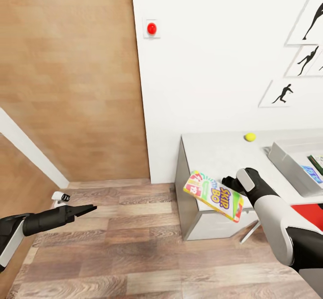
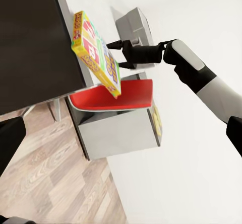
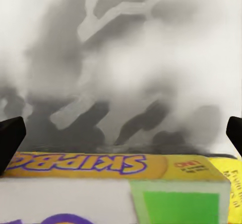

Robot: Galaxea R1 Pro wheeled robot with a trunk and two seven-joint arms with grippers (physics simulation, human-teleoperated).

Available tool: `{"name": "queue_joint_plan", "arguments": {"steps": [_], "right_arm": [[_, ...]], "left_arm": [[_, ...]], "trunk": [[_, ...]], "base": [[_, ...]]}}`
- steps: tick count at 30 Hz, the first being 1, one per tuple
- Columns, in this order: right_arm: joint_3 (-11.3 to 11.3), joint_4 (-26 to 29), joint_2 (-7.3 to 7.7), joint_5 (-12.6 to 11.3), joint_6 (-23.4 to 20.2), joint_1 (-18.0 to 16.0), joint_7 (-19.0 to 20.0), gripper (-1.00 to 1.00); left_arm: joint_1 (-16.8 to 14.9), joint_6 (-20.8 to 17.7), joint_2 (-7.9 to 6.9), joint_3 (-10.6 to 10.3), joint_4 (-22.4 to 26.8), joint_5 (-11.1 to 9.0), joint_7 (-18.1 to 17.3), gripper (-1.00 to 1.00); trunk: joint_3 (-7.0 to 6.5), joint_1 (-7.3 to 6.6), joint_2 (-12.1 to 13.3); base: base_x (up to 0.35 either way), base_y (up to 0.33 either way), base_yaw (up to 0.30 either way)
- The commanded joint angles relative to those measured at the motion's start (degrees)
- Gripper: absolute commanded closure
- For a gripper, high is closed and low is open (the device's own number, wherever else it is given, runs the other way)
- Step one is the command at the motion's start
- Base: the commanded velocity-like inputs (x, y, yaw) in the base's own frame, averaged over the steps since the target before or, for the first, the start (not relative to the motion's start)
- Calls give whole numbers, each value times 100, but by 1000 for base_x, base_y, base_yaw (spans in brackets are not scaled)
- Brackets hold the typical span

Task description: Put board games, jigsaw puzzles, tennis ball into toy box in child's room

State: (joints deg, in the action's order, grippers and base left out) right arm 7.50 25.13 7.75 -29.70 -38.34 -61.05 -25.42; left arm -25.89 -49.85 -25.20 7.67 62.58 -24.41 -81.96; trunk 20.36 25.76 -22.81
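The left gripper (image 1: 89, 209) hangs over wooden floor, fingers wide open on nothing. The right gripper (image 1: 228, 185) clamps the yellow-green-red cardboard board game (image 1: 213, 195) (tilted) at the light grey table's (image 1: 211, 151) edge; beyond lie the small yellow-green tennis ball (image 1: 250, 136) and light grey toy box (image 1: 289, 160).

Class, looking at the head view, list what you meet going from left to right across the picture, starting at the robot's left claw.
Black left claw → red round wall button → yellow-green-red Skip-Bo board game box → small yellow-green tennis ball → light grey shallow toy box.
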Motion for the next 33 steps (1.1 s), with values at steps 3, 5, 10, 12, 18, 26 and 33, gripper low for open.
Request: {"name": "queue_joint_plan", "arguments": {"steps": [3, 5, 10, 12, 18, 26, 33], "right_arm": [[7, 9, -1, -45, 134, -3, -45, -100], [6, 9, -1, -40, 176, -3, -43, -100], [6, 9, -1, -31, 215, 15, -42, -100], [6, 9, -4, -24, 219, 20, -42, -100], [6, 9, -2, -19, 221, 23, -42, -100], [9, 14, -1, -33, 222, 23, -42, -100], [16, 71, -1, -37, 226, 23, -39, -100]], "left_arm": [[-3, -60, -2, -2, 0, -11, -13, -100], [-3, -60, -2, -2, 0, -11, -13, -100], [-3, -60, -2, -2, 0, -11, -13, -100], [-3, -60, -2, -2, 0, -11, -13, -100], [-3, -60, -2, -2, 0, -11, -13, -100], [-3, -60, -2, -2, 0, -11, -13, -100], [-3, -56, -2, -2, 0, -11, -13, -100]], "trunk": [[10, 2, -11], [10, 2, -11], [10, 2, -11], [10, 2, -11], [10, 2, -11], [-28, 2, -11], [-79, 2, -11]], "base": [[-41, 37, 0], [-13, 24, 0], [-4, 97, 0], [-1, 49, 0], [0, 13, 0], [0, 1, -107], [0, 0, -178]]}}
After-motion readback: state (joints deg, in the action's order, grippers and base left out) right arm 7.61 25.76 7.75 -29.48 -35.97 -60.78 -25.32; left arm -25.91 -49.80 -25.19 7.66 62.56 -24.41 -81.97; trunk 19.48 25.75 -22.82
